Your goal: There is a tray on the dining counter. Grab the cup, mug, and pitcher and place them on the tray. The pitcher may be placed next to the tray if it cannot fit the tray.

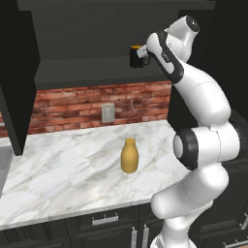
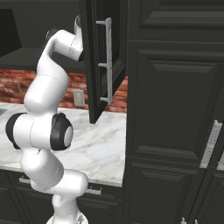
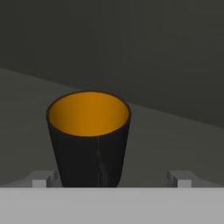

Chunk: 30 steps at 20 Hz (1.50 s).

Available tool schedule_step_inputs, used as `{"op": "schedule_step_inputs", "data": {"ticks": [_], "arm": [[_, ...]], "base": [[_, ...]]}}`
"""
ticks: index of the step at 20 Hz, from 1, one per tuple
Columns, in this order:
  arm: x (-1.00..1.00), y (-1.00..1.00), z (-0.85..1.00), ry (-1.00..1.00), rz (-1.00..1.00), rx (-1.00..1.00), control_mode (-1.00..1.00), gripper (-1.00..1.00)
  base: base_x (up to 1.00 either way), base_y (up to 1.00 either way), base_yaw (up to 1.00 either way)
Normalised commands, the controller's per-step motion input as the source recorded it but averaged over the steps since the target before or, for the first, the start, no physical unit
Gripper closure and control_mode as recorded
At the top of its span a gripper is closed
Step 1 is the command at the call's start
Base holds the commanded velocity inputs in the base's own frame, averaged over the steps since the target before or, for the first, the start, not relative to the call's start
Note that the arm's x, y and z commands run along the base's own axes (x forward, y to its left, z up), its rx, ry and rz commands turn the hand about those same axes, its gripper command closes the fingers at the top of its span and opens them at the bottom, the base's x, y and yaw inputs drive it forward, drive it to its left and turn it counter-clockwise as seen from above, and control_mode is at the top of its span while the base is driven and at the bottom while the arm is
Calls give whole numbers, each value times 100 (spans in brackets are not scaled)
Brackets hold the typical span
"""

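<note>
The black mug (image 1: 136,56) with its orange-yellow inside stands upright on the dark shelf of the open upper cabinet. My gripper (image 1: 147,54) is at the mug, reached up high by the arm. In the hand view the mug (image 3: 89,140) sits between my open gripper's (image 3: 112,179) fingertips (image 3: 43,178), closer to the left one, with a gap on the right. The yellow-orange pitcher (image 1: 129,155) stands upright on the marble counter below, under the shelf. The tray, the cup and the dining counter are out of view.
The marble counter (image 1: 58,169) has a brick backsplash (image 1: 72,104) with a wall outlet (image 1: 108,113). The open cabinet door (image 2: 98,65) stands out beside the arm. Tall dark cabinets (image 2: 175,109) close off the right side.
</note>
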Motion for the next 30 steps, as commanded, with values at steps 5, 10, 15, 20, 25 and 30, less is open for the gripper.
{"op": "schedule_step_inputs", "data": {"ticks": [5, 10, 15, 20, 25, 30], "arm": [[9, 11, 0, 0, 0, 0, -100, -100], [5, 17, 0, 0, 0, 0, -100, -100], [0, 3, -3, 0, 0, 0, -100, -100], [0, 0, -8, 0, 1, 0, -100, -100], [0, 0, -6, 0, 2, 0, -100, -100], [3, 0, -16, 0, 2, 0, -100, -100]], "base": [[0, 0, 0], [0, 0, 0], [0, 0, 0], [0, 0, 0], [0, 0, 0], [0, 0, 0]]}}
